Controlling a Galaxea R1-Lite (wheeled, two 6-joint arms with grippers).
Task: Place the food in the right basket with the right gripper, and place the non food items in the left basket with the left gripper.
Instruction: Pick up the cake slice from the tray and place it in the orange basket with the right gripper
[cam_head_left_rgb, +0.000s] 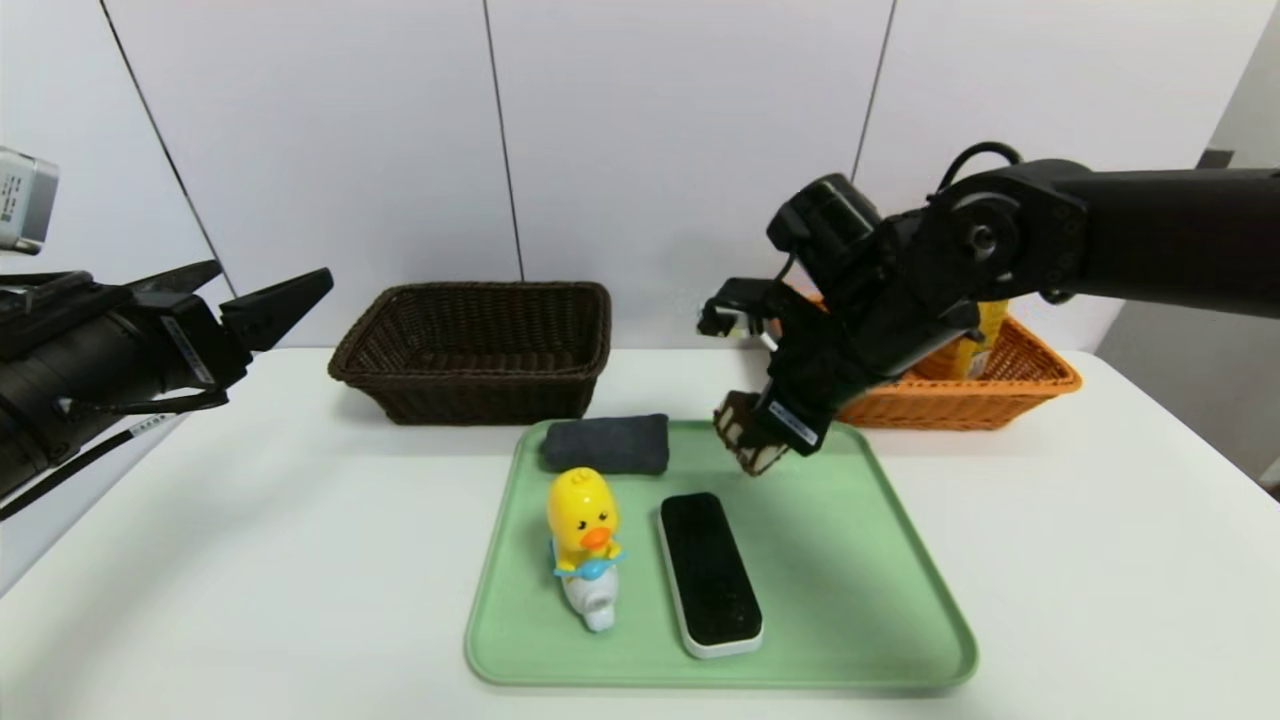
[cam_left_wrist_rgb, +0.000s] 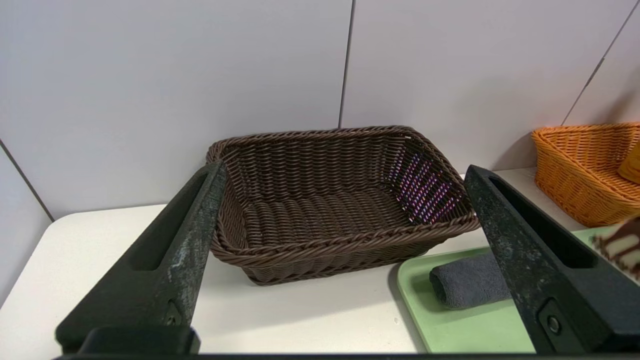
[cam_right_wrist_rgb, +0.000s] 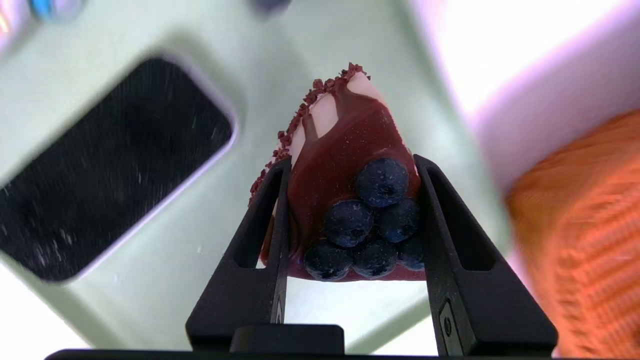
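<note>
At centre right of the head view, my right gripper (cam_right_wrist_rgb: 354, 200) grips the chocolate cake wedge (cam_right_wrist_rgb: 345, 165) between its fingers, above the green tray (cam_head_left_rgb: 830, 600). My arm hides part of the orange-tan basket (cam_head_left_rgb: 960, 405), right, with the yellow snack box (cam_head_left_rgb: 985, 335) inside. My left gripper (cam_head_left_rgb: 265, 290), upper left, stands wide, near the empty dark brown basket (cam_head_left_rgb: 480, 390).

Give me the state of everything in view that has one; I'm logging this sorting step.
Right hand: shut on the cake wedge, over the tray.
Left hand: open, holding nothing, off to the left.
Cake wedge: gripped, above the tray.
Dark brown basket: empty.
Orange-tan basket: holding a yellow package.
Grey cloth: rolled.
Duck toy: upright.
</note>
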